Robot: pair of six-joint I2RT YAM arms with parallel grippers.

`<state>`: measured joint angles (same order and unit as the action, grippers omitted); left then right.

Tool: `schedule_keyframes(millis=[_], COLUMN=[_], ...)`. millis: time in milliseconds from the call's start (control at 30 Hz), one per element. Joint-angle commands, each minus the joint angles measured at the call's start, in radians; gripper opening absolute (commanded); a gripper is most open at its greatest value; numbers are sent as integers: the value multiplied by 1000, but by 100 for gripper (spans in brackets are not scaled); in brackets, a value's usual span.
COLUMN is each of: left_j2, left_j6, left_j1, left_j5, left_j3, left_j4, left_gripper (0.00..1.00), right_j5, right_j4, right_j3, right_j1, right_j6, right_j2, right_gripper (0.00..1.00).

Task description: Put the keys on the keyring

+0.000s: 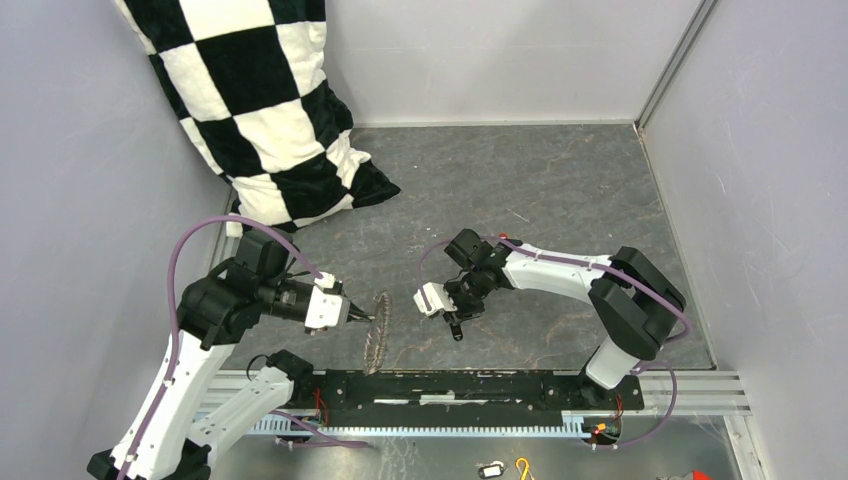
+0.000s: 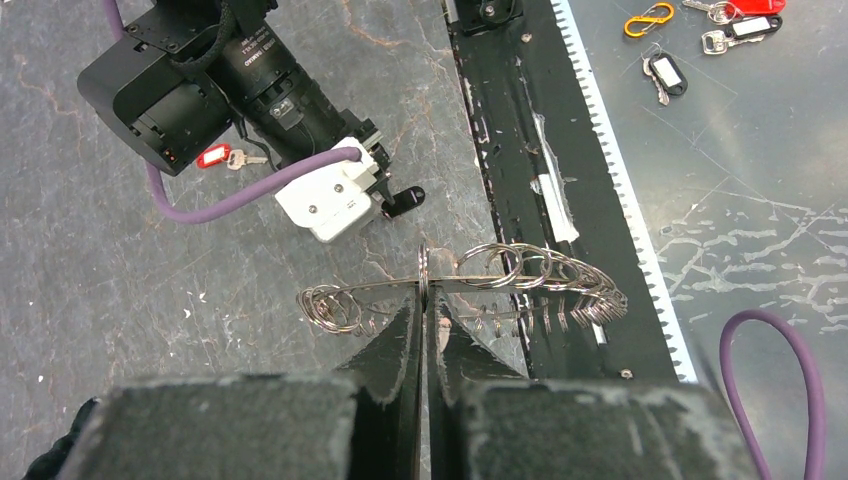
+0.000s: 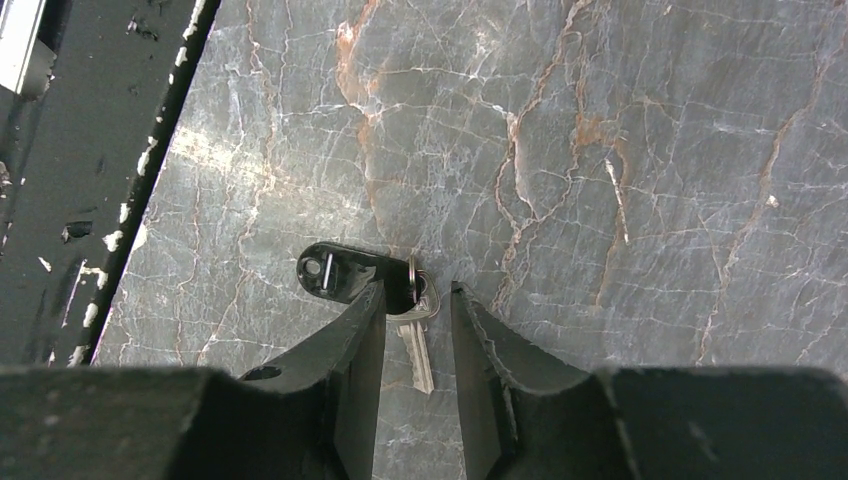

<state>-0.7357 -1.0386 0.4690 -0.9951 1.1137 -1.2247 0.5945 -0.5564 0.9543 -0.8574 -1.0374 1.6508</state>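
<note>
Glossy metal keyring [image 2: 470, 280]; seemingly matt tabletop [image 3: 600, 150]

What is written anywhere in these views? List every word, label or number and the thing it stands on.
Nothing reads clearly.
White print on the right arm's black wrist housing: too small and blurred to read.
White face of the dark tag: no lettering can be made out.

A robotics lab cell: plain grey walls [image 1: 60, 150] around a marbled tabletop [image 1: 540, 190] and mounting rail [image 1: 450, 386].
</note>
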Motion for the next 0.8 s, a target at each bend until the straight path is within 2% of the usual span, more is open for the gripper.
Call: schedule_keyframes(millis=[0, 267, 533, 767], left_j2=[6, 10, 13, 17], left_j6=[-47, -45, -47, -48], left_j1=[3, 2, 2, 2], left_j5=[-15, -13, -14, -9], left_j3=[11, 12, 11, 12], left_j4=[19, 19, 20, 20], left_gripper=[2, 2, 2, 2], right_j5=[38, 28, 27, 23], right_j4=[-11, 13, 24, 0], right_j3=[12, 8, 19, 32], right_j1=[-3, -6, -6, -4], right_j6=[-22, -14, -5, -16], right_j2=[14, 29, 42, 58], right_gripper=[36, 36, 23, 19])
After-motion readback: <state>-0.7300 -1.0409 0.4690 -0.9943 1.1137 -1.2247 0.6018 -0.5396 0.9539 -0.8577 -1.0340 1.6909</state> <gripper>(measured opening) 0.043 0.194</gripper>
